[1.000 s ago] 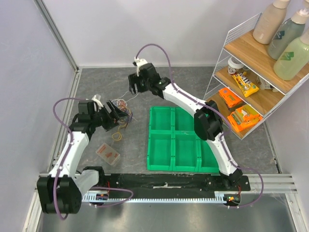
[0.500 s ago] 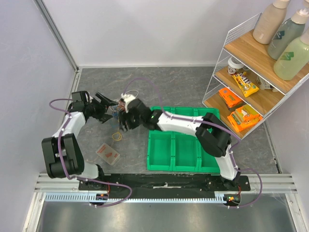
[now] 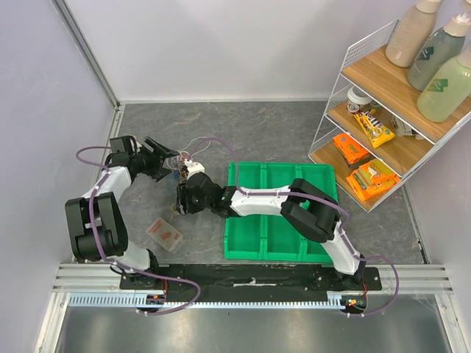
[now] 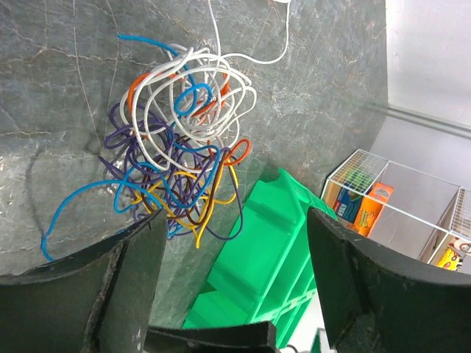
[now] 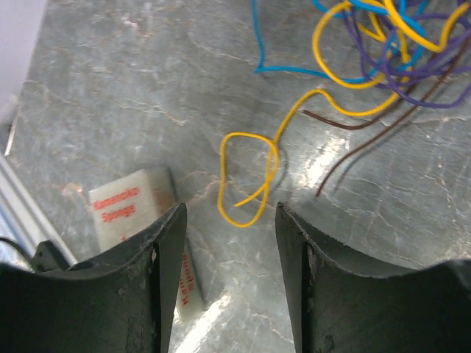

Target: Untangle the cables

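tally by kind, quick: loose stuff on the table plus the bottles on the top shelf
cable bundle: 1
green tray: 1
sponge packet: 1
bottles: 3
total: 6

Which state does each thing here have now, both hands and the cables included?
cables, tangled in one bundle, lying on the table
yellow cable loop, trailing out of the bundle
left hand, open, holding nothing
right hand, open, above the yellow cable loop, holding nothing
green tray, visible compartments empty
sponge pack, lying flat
bottles, upright on the shelf
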Controlling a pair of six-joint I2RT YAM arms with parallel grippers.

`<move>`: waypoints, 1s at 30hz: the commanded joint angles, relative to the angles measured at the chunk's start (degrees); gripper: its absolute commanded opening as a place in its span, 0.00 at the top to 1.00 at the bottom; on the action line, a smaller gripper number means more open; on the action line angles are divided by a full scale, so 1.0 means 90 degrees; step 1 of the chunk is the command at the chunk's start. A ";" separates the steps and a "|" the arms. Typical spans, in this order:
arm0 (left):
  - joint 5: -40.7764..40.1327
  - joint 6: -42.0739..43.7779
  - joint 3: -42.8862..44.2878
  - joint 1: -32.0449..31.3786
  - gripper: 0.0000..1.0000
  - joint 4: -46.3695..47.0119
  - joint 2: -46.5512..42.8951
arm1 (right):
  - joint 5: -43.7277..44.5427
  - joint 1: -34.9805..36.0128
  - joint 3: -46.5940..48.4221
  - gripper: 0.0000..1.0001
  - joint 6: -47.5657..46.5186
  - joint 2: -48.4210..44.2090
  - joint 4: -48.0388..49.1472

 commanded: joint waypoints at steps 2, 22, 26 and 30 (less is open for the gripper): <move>0.0187 -0.0111 -0.0086 0.0091 0.16 0.0468 0.0135 | 0.0708 0.0007 0.0104 0.41 0.0445 0.0343 0.0205; 0.1611 -0.0842 -0.0515 0.0159 0.47 0.2576 0.2302 | -0.0384 0.0134 0.0737 1.00 -0.0735 -0.0563 -0.0537; 0.1709 -0.0951 -0.0575 0.0188 0.66 0.2725 0.2498 | -0.0658 0.0115 0.2170 1.00 -0.1214 -0.0798 -0.1502; 0.1631 -0.0648 -0.0458 0.0286 0.67 0.2364 0.2420 | -0.0551 0.0124 0.3442 1.00 -0.1595 -0.1314 -0.2119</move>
